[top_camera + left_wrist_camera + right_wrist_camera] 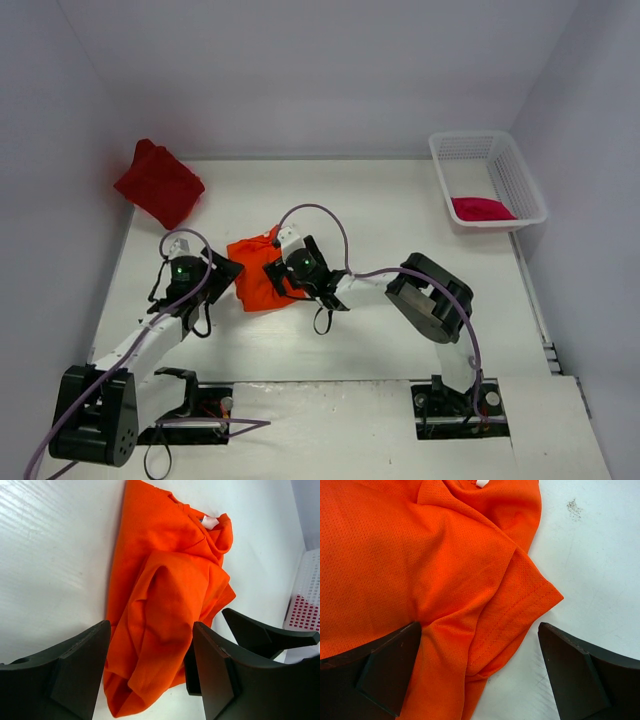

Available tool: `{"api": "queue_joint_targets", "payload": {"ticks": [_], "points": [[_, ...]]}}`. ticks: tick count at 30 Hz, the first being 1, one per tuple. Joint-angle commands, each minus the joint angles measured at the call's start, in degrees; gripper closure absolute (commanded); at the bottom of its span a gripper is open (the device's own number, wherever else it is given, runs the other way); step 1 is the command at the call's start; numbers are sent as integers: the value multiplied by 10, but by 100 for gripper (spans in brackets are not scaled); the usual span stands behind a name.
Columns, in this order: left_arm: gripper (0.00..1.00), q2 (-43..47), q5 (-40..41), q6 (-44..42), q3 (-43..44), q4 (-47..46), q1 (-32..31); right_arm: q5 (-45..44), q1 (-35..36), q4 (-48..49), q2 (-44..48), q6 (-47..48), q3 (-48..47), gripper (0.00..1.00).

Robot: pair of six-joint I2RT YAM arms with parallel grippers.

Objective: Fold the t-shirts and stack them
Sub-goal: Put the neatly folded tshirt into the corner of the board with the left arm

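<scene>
White table point(380, 210): basket point(470, 148) right, red t-shirt point(160, 185) left

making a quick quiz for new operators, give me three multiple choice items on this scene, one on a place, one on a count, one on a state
1. Where is the crimson-pink t-shirt? A. in the white basket B. on the floor C. on a chair
2. How many t-shirts are in view? A. two B. three C. four
3. How are the jaws of the right gripper? A. shut empty B. shut on the basket C. open

Answers:
1 A, it lies inside the basket at the far right.
2 B, the orange t-shirt, the dark red t-shirt and the crimson-pink t-shirt.
3 C, its fingers stand wide apart over the orange t-shirt.
</scene>
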State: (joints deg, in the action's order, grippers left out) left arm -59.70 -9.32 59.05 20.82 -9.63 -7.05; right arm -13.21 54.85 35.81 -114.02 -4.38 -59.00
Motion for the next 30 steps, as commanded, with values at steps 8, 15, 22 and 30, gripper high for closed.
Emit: {"api": "queue_joint_targets", "payload": {"ticks": [8,15,22,30], "points": [[39,-69,-22,10,13,-129,5,-16,8,-37,-14,3,-11,0],[39,-96,-22,4,2,-151,11,-15,10,-38,-19,3,-20,0],[39,-93,-26,-25,4,-123,23,-15,11,-39,-24,3,-24,0],[39,-111,-29,-46,5,-116,30,-15,17,-35,-34,-3,-26,0]]}}
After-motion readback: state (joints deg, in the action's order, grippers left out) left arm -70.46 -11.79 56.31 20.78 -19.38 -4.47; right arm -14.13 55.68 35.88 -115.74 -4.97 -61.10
